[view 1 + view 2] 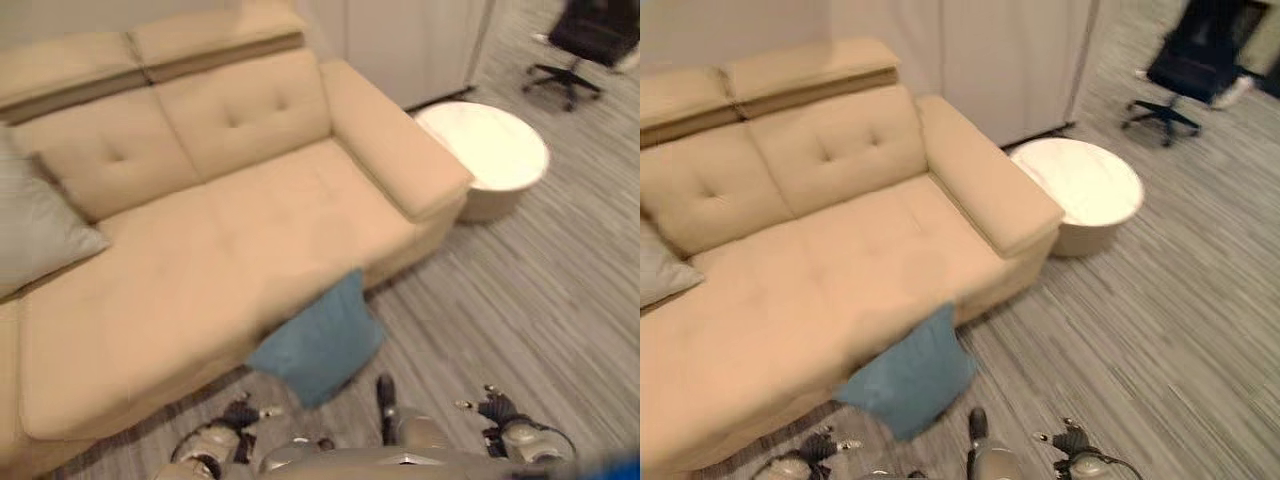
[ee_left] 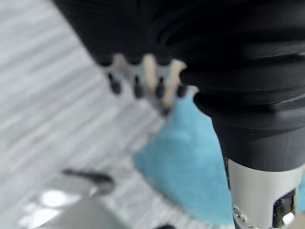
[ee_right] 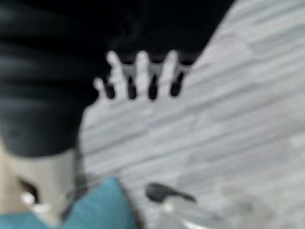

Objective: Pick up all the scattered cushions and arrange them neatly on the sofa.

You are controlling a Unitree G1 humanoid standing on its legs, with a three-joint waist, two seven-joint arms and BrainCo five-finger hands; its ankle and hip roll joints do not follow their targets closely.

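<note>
A blue cushion (image 1: pixel 322 345) leaned against the sofa (image 1: pixel 230 250) front on the floor (image 1: pixel 520 300). Left robot hand (image 2: pixel 143 81) and right robot hand (image 3: pixel 138 76) hung spread, empty.

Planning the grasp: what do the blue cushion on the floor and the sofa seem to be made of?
Blue cushion: soft matte fabric, probably woven, judging by its dull surface and slumped, creased shape against the sofa front. Sofa: smooth tan upholstery with button tufts and a faint sheen, maybe leather or faux leather; I can't tell which.
</note>
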